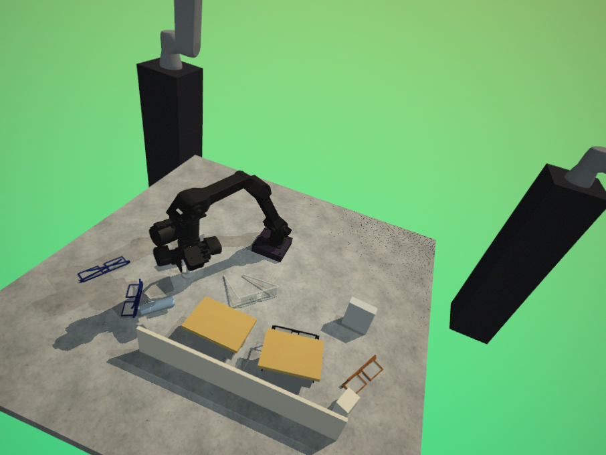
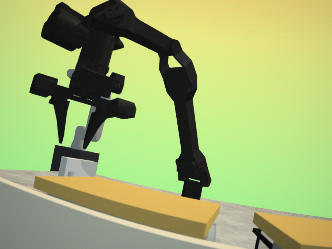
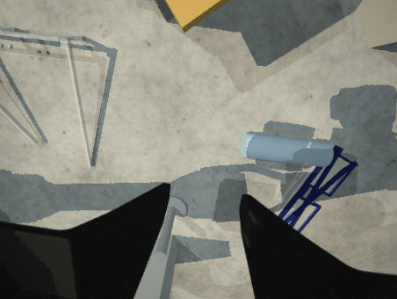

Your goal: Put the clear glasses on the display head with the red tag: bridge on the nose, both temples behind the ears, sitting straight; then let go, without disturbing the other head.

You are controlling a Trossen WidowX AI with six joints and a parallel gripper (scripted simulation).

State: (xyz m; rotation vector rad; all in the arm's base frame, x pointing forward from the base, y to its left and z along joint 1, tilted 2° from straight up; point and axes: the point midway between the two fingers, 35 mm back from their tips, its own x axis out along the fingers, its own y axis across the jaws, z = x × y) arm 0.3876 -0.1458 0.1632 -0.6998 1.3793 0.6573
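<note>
Clear glasses lie on the table with temples spread, behind the left orange slab; part of them shows in the exterior view. My gripper is partly open with nothing between its fingertips. It points down above the table, left of the clear glasses in the top view. Two raised orange slabs hide most of what is under them; black frame parts show at the right one. No red tag is visible, and I cannot tell which head bears it.
A light blue cylinder lies beside dark blue glasses; another dark blue pair lies further left. A pale box with a grey post stands near my gripper. A long wall, grey block and brown glasses are nearby.
</note>
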